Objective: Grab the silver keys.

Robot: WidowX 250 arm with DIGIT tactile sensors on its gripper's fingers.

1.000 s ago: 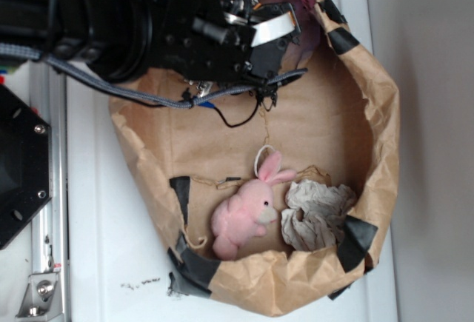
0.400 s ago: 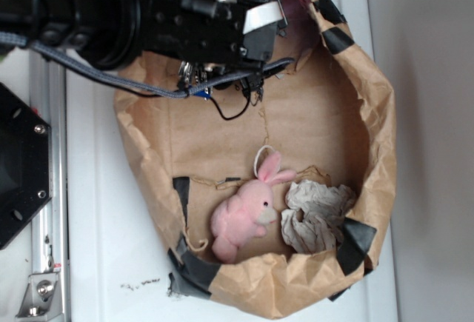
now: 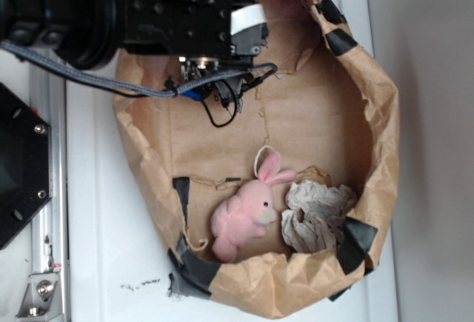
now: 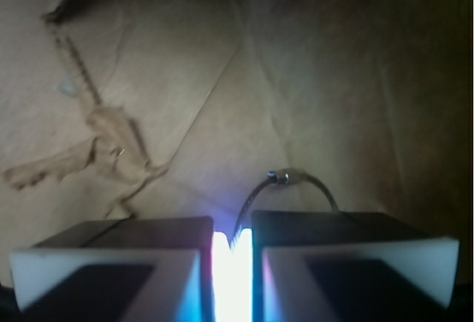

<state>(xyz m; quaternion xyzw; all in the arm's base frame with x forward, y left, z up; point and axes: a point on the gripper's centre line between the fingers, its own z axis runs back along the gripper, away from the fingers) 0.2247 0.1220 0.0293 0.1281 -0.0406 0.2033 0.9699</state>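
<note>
The gripper (image 4: 233, 263), nearly closed on the wire ring of the silver keys (image 3: 201, 65) near the paper bag's (image 3: 370, 115) upper rim, seems to have them grabbed, lifting remaining.

My end effector (image 3: 244, 29) has pulled left toward the paper bag (image 3: 370, 144) rim, carrying the silver keys (image 3: 198, 65) along, jaws nearly closed.

Robot lab bench: white tabletop (image 3: 96, 211), aluminium rail (image 3: 52, 211), taped paper bin (image 3: 370, 115).
</note>
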